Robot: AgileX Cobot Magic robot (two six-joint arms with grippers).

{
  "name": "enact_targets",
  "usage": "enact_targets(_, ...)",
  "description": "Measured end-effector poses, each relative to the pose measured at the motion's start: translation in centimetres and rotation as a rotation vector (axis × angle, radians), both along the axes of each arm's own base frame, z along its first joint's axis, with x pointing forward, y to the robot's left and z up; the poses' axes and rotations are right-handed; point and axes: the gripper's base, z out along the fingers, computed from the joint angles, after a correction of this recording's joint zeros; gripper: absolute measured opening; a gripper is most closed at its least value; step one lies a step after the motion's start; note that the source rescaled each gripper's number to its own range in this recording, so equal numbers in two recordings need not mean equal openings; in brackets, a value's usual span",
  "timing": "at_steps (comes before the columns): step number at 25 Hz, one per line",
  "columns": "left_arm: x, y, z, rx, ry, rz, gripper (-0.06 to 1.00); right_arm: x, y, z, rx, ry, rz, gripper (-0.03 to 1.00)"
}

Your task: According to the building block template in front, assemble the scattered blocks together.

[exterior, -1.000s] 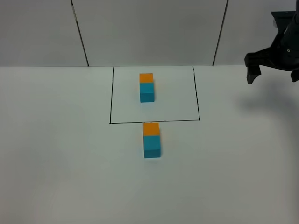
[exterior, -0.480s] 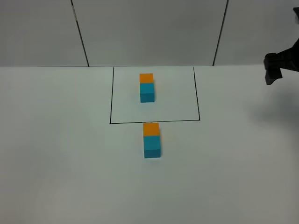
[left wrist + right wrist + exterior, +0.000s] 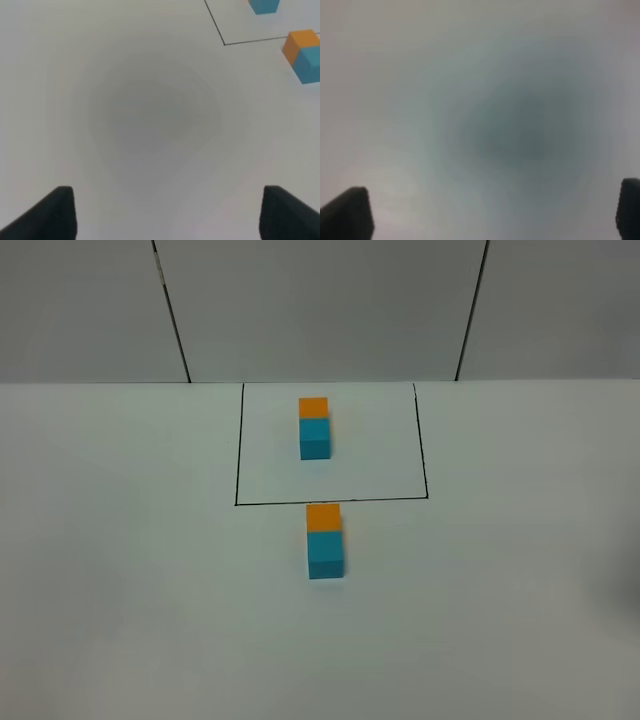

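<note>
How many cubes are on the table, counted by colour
Orange cubes: 2, template's orange cube and loose orange cube.
Blue cubes: 2, template's blue cube and loose blue cube.
Total: 4

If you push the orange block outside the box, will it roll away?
Probably not: the orange block is a flat-sided cube, so it should slide. It touches the blue block, so a push might move both. It looks stiff, not squishy.
</note>
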Motion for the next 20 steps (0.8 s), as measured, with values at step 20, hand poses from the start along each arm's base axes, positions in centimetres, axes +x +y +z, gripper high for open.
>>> enact_targets(20, 0.0, 0.0, 0.0, 0.001, 0.0, -0.001, 0.69, -19.4, -0.7, -4.4, 0.068, -0.251, -0.073, 1.0)
